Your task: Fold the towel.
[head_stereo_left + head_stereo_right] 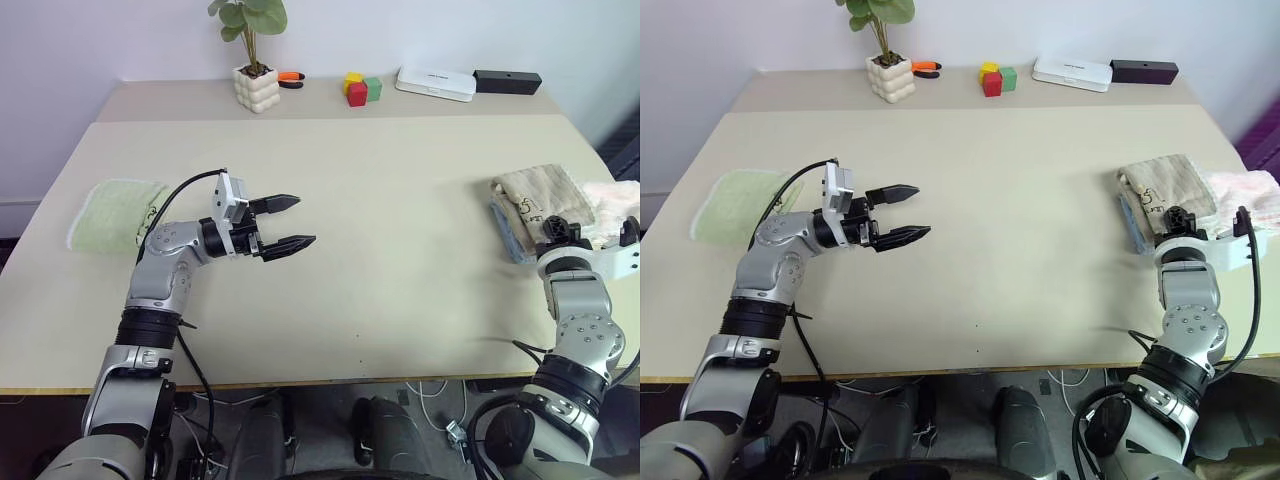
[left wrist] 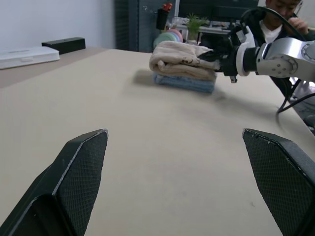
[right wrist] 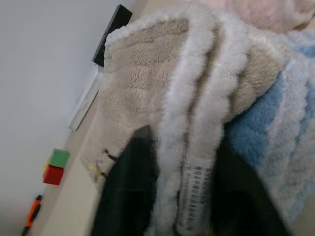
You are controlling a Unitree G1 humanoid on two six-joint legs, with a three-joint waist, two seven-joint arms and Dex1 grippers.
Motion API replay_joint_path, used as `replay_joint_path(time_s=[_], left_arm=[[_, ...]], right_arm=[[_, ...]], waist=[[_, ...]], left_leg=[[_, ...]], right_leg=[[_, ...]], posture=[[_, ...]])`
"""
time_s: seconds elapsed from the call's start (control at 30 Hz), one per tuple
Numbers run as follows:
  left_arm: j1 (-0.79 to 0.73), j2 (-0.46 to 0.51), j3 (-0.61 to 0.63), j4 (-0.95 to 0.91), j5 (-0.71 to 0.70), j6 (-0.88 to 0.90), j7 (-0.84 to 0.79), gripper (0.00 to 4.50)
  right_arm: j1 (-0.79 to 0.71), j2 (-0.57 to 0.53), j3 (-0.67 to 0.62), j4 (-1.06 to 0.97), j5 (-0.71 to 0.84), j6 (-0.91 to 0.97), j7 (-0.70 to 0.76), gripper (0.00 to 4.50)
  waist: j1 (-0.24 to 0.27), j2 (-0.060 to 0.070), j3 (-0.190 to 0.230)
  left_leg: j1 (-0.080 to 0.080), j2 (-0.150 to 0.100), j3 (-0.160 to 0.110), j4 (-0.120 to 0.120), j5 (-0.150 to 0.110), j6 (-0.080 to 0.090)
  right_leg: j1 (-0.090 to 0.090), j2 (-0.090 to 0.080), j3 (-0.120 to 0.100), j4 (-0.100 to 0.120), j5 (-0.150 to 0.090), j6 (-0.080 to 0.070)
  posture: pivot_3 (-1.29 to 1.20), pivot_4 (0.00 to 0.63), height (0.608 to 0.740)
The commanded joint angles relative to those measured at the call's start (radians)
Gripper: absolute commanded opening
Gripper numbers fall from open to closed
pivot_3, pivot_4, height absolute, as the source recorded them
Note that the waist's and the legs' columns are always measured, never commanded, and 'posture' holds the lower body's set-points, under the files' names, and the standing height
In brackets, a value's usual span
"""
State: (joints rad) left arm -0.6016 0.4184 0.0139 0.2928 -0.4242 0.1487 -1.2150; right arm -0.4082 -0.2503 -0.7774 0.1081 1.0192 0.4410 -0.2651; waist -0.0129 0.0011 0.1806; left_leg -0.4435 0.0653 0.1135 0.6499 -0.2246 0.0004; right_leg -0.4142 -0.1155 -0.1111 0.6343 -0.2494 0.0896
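Office — desk [image 1: 400,250], monitors [image 2: 206,7] behind

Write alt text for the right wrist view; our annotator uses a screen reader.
The right gripper's two black fingers straddle the white corded edge of a folded beige terry towel lying on a light blue folded towel. Behind, the tan table carries small green and red blocks.

Before me stands a broad beige table [image 1: 380,250] against a plain pale wall [image 1: 120,40], lit softly and evenly with faint shadows. Along its far edge I see a potted plant [image 1: 254,60] in a knobbly white pot, an orange-handled tool [image 1: 291,78], coloured blocks [image 1: 362,89], a flat white box [image 1: 435,83] and a black bar [image 1: 507,81]. Past my table's right side, dark furniture [image 2: 142,24] and a seated person [image 2: 280,14] fill the room.
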Motion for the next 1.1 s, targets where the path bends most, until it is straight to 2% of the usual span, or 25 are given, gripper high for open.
replay_joint_path(time_s=[0.03, 0.1, 0.6, 0.63, 0.7, 0.87, 0.97, 1.03, 1.1], left_arm=[[-0.007, -0.004, 0.003, -0.025, -0.006, -0.009, 0.005, 4.50], [-0.007, -0.006, 0.002, -0.024, -0.004, -0.011, 0.006, 4.50], [-0.044, -0.054, -0.012, 0.040, 0.012, -0.060, 0.017, 4.50], [-0.046, -0.056, -0.013, 0.043, 0.014, -0.063, 0.019, 4.50], [-0.043, -0.041, -0.004, 0.052, 0.017, -0.076, 0.015, 4.50], [-0.027, -0.020, 0.009, 0.066, 0.033, -0.110, 0.032, 4.50], [-0.007, -0.005, 0.015, 0.050, 0.034, -0.113, 0.046, 4.50], [0.023, 0.012, 0.018, 0.027, 0.037, -0.114, 0.051, 4.50], [0.042, 0.019, 0.014, 0.002, 0.038, -0.109, 0.060, 4.50]], right_arm=[[0.000, -0.027, -0.012, -0.027, -0.032, -0.044, -0.020, 3.55], [0.005, -0.036, -0.011, -0.017, -0.052, -0.052, -0.027, 4.43], [0.035, -0.141, -0.016, -0.038, -0.190, -0.111, -0.040, 4.48], [0.029, -0.160, -0.004, -0.037, -0.198, -0.109, -0.014, 4.48], [0.028, -0.238, 0.151, -0.110, -0.299, -0.113, 0.142, 4.48], [0.010, -0.308, 0.376, -0.173, -0.436, -0.135, 0.350, 4.48], [0.006, -0.315, 0.485, -0.209, -0.401, -0.079, 0.535, 4.48], [0.046, -0.361, 0.594, -0.252, -0.461, -0.101, 0.679, 4.48], [0.060, -0.376, 0.611, -0.251, -0.441, -0.103, 0.785, 4.48]], waist=[[0.000, 0.000, 0.000], [0.000, 0.000, 0.000], [0.000, 0.000, 0.000], [0.000, 0.000, 0.000], [-0.001, 0.002, 0.000], [-0.010, 0.003, 0.000], [-0.001, 0.003, 0.000], [0.003, 0.003, 0.000], [0.006, 0.003, 0.001]], left_leg=[[0.000, 0.000, 0.000, 0.000, 0.000, 0.000], [0.000, 0.000, 0.000, 0.000, 0.000, 0.000], [0.000, 0.000, 0.000, 0.001, 0.000, 0.000], [0.000, 0.000, 0.000, 0.001, 0.000, 0.000], [0.001, 0.000, 0.000, 0.001, 0.000, 0.000], [0.001, 0.001, 0.000, 0.000, 0.000, 0.000], [0.001, 0.001, 0.000, 0.000, 0.000, -0.001], [0.000, 0.000, 0.000, 0.001, 0.000, 0.000], [0.000, 0.000, 0.000, 0.001, 0.000, 0.000]], right_leg=[[0.000, 0.000, 0.000, 0.000, 0.000, 0.000], [0.000, 0.000, 0.000, 0.000, 0.000, 0.000], [0.001, 0.000, 0.000, 0.000, 0.000, 0.000], [0.001, 0.000, 0.000, 0.000, 0.000, 0.000], [0.001, 0.000, 0.000, 0.000, 0.000, 0.000], [-0.001, 0.003, 0.002, 0.001, 0.000, 0.000], [-0.001, 0.003, 0.002, 0.001, 0.000, 0.000], [-0.001, 0.002, 0.002, 0.000, 0.000, 0.000], [0.000, 0.001, 0.002, 0.000, 0.000, 0.000]], posture=[[0.00, 0.150, 0.740], [0.00, 0.150, 0.740], [0.00, 0.150, 0.740], [0.00, 0.150, 0.740], [0.00, 0.150, 0.740], [0.00, 0.150, 0.740], [0.00, 0.150, 0.740], [0.00, 0.150, 0.740], [0.00, 0.150, 0.740]])
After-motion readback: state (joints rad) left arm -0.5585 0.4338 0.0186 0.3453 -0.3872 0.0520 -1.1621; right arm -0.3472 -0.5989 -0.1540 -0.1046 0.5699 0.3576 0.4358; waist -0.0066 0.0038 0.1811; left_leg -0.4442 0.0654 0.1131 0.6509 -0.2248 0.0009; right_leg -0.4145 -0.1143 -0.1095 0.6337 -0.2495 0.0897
